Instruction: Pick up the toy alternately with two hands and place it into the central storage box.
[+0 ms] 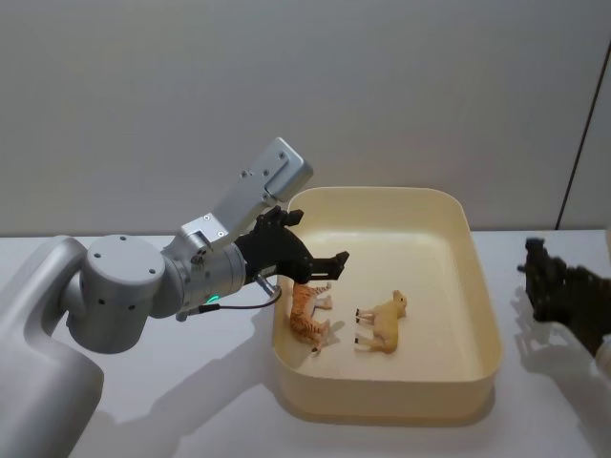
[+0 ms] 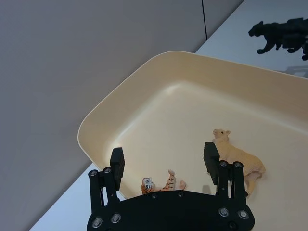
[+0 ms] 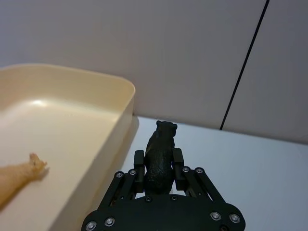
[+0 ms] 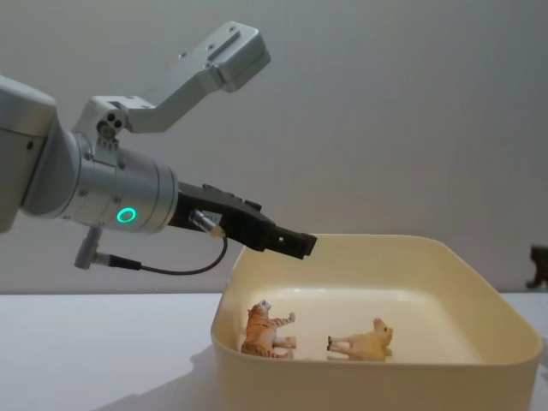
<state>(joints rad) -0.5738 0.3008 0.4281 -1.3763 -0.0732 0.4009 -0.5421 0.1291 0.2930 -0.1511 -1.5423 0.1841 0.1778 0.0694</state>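
1. Head view: the left gripper [image 1: 310,250], black and angular on a thick silver cylindrical arm with a green ring light [image 1: 212,300], reaches from the left over the near-left rim of the large cream-yellow plastic storage box [image 1: 482,315]. Its jaws stand wide apart and empty. Inside the box, an orange striped toy tiger [image 1: 305,315] lies on its side just beside a tan toy lamb [image 1: 382,322], also on its side. At the right edge, the right gripper [image 1: 549,286] holds a black animal figure [image 1: 537,265] above the white table [image 1: 172,401], outside the box.
2. Left wrist view: the two black fingers [image 2: 117,162] are spread, with the tiger [image 2: 161,184] below and between them and the lamb [image 2: 240,157] next to one finger. The black figure [image 2: 276,34] shows beyond the box's far wall.
3. Right wrist view: the right gripper [image 3: 159,166] is clamped on the black figure [image 3: 160,156], held head up, just beside the box's outer wall [image 3: 108,144].
4. Chest view: the left gripper [image 4: 291,242] is angled downward above the box's left rim. A plain grey wall [image 4: 394,111] stands behind the table.
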